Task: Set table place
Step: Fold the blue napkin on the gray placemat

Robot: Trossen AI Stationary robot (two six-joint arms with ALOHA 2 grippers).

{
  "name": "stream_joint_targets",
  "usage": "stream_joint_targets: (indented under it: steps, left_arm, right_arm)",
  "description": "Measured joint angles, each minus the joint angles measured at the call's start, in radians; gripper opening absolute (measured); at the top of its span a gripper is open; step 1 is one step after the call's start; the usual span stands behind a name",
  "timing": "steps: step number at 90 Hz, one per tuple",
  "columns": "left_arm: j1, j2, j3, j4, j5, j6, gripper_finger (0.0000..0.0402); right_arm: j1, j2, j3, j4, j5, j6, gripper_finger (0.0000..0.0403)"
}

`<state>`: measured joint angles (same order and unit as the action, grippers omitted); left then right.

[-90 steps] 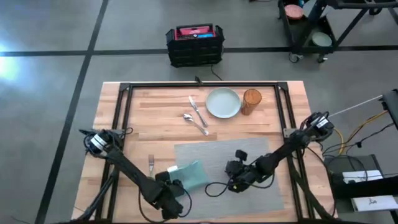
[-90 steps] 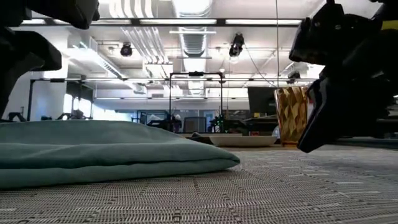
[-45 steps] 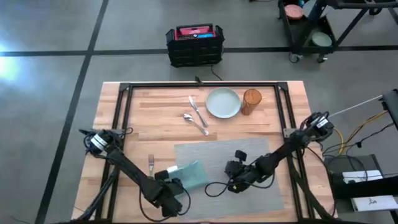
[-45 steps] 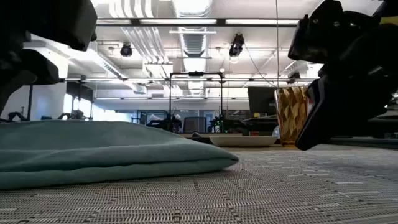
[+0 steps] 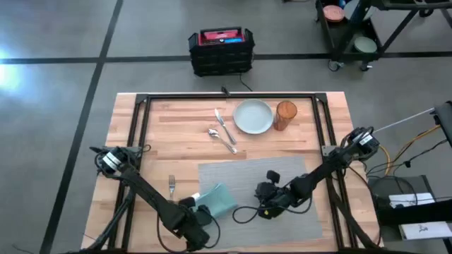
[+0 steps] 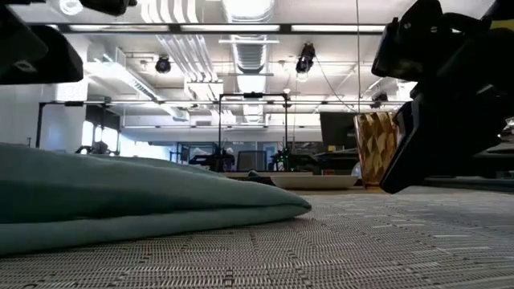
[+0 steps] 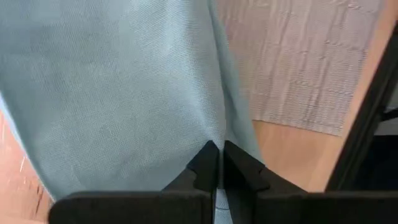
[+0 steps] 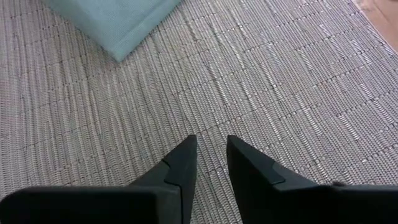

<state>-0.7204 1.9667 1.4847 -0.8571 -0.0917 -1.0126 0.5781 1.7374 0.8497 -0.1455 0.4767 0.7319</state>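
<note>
Left claw (image 7: 216, 163) is pinched tight on a fold of the teal napkin (image 5: 217, 199), its two dark fingers pressed together with the cloth between them; in the high view this claw (image 5: 200, 214) sits at the near left corner of the grey placemat (image 5: 282, 173), and the napkin lies partly on that corner of the mat and partly on the bare wood of the table (image 5: 176, 134); in the low view the napkin (image 6: 120, 193) rises higher toward its left side, sloping down to a folded edge resting on the mat's weave; right claw (image 8: 210, 163) hovers low over the middle of the placemat (image 8: 280, 93), its fingers parted by a narrow gap and gripping nothing, with a corner of the napkin (image 8: 112, 18) ahead of it; in the high view that claw (image 5: 263, 209) is just right of the napkin, apart from it; a silver fork (image 5: 171, 185) lies on the wood just left of the mat; well apart, toward the far edge, the knife (image 5: 224, 126) and spoon (image 5: 221, 140) lie side by side, left of the pale plate (image 5: 253, 116), and the amber glass (image 5: 285, 115) stands just right of the plate; a black crate (image 5: 221, 51) sits on the floor beyond the table.
</note>
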Motion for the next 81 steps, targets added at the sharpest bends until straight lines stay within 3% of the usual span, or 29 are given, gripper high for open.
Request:
stream_joint_targets:
  steps: [14,25,31,40,46,64,81]
  left_arm:
    - [0.001,0.000,0.007,0.000,0.000,0.000,0.0003]
    - [0.001,0.000,0.006,-0.002,-0.001,0.008,0.0001]
    - [0.001,0.000,0.006,-0.003,-0.011,0.009,0.0002]
    - [0.001,0.000,0.006,-0.003,-0.024,0.010,0.0003]
    - [0.001,0.000,0.005,-0.002,-0.026,0.017,0.0002]
    - [0.002,-0.001,0.005,0.000,-0.040,0.035,0.0003]
    - [0.002,-0.001,0.005,0.003,-0.041,0.034,0.0001]
  right_arm:
    - [0.003,0.000,0.000,0.020,-0.016,-0.012,0.0074]
    - [0.007,-0.010,0.021,0.089,-0.148,-0.088,0.0063]
    - [0.014,-0.011,0.044,0.198,-0.212,-0.120,0.0055]
    - [0.017,0.039,0.070,0.429,-0.227,-0.181,0.0041]
    - [0.015,0.096,0.101,0.487,-0.246,-0.219,0.0031]
    - [0.016,0.292,0.328,0.432,-0.241,-0.285,0.0003]
    - [-0.008,0.450,0.527,0.318,-0.193,-0.288,0.0001]
